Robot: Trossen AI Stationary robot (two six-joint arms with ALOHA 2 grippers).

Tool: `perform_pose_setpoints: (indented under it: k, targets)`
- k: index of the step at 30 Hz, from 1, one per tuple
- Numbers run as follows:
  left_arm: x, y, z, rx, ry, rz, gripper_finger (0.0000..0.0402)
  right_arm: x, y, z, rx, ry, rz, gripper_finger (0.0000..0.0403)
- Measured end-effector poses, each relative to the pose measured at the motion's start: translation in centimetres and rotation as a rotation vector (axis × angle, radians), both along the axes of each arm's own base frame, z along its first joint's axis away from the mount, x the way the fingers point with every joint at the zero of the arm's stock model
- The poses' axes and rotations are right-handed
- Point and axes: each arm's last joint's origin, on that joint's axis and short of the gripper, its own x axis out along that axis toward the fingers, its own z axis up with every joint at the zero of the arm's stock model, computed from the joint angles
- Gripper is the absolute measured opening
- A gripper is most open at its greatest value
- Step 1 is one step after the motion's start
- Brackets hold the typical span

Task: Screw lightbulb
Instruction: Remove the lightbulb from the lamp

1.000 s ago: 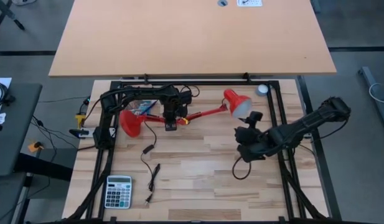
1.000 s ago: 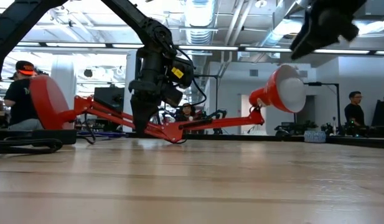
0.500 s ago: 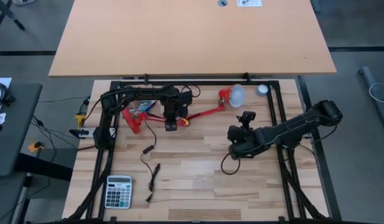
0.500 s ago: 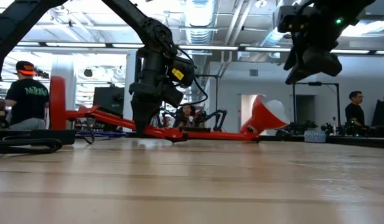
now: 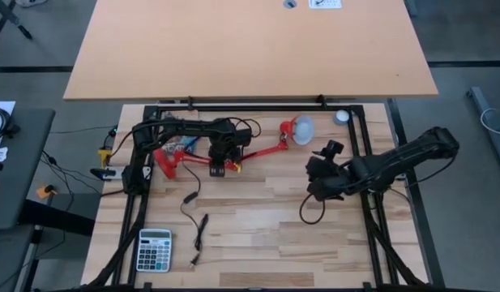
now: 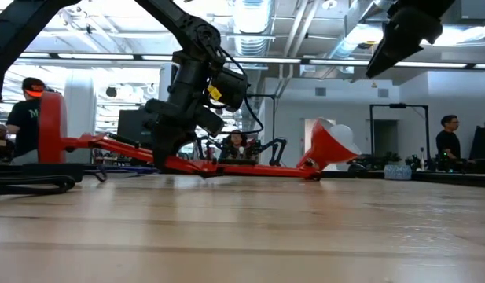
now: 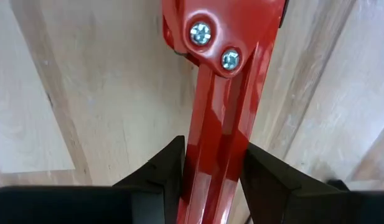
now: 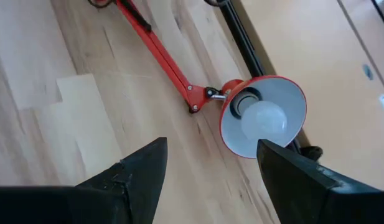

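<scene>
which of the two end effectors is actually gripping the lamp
The left end effector: its fingers clamp the red lamp arm between them. The right end effector hangs open above the table, apart from the shade holding the lightbulb.

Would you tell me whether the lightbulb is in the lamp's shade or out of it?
In: the lightbulb sits inside the red shade, at its socket, while the right gripper is open and apart from it.
</scene>
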Motion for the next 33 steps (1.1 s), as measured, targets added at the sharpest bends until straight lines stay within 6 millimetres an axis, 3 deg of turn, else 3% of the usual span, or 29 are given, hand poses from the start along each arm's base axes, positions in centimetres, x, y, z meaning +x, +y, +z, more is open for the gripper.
perform_pose_setpoints:
  k: [5, 17, 27, 33]
  targets:
    - [0.1, -0.5, 0.0, 0.004, 0.014, -0.014, 0.0138, -0.1, -0.5, 0.5, 0.066, -0.061, -0.045, 0.026]
    - [-0.5, -0.2, 0.5, 0.15, 0.11, -0.012, 0.0217, -0.3, 0.0, 0.5, 0.074, -0.066, -0.014, 0.026]
    - [-0.9, -0.4, 2.9, 0.134, 0.214, 0.06, 0.0219, -0.3, 0.0, 0.5, 0.072, -0.064, -0.013, 0.026]
    - [-0.8, -1.7, 4.8, 0.153, 0.216, 0.05, 0.0219, 0.1, 0.1, -0.2, 0.088, -0.113, -0.02, 0.026]
